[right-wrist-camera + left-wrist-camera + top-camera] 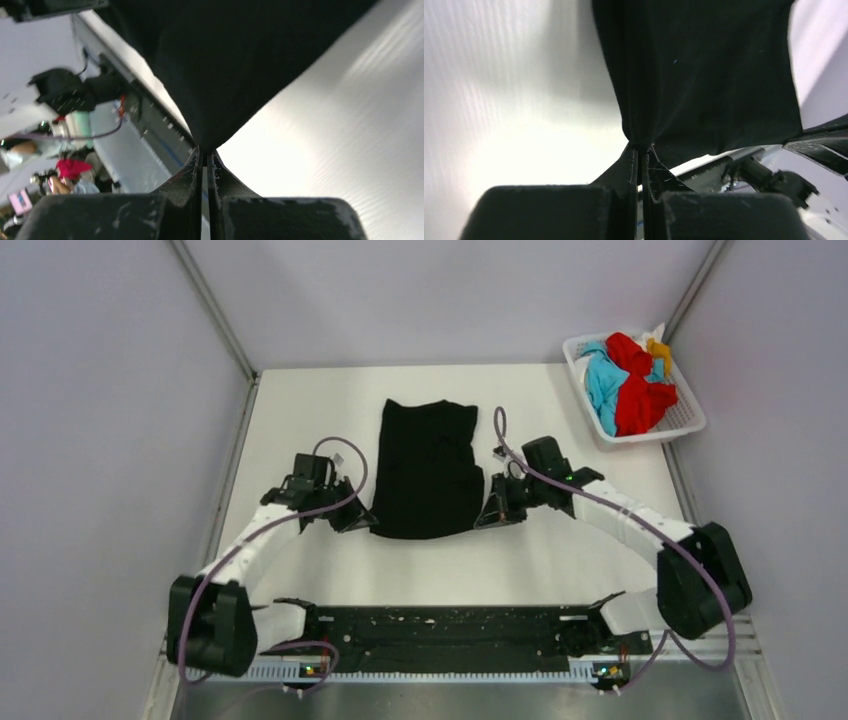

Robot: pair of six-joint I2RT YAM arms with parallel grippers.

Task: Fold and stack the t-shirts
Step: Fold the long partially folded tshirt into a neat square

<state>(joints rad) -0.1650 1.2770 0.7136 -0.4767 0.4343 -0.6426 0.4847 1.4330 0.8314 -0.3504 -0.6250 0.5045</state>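
While the black t-shirt (428, 468) lies spread on the white table (560, 560) between the two arms, both grippers are at its near hem.

Left gripper (362, 523): positioned at the shirt's near left corner. The left wrist view shows its jaws pressed together with black cloth pinched between the tips, the fabric drawn up into a peak at the grip.

Right gripper (490, 518): positioned at the near right corner. The right wrist view shows the same condition, jaws closed on a gathered point of the black cloth.

Seen from above, the shirt forms a roughly rectangular shape, its long sides running away from the arm bases. The far end lies flat on the table.

White lattice basket (690, 420): at the far right corner of the table, well apart from the black shirt. It holds a crumpled red t-shirt (640, 400), a turquoise-blue t-shirt (603, 380) on its left side and an orange-yellow t-shirt (660, 348) at its far edge, all bunched together.
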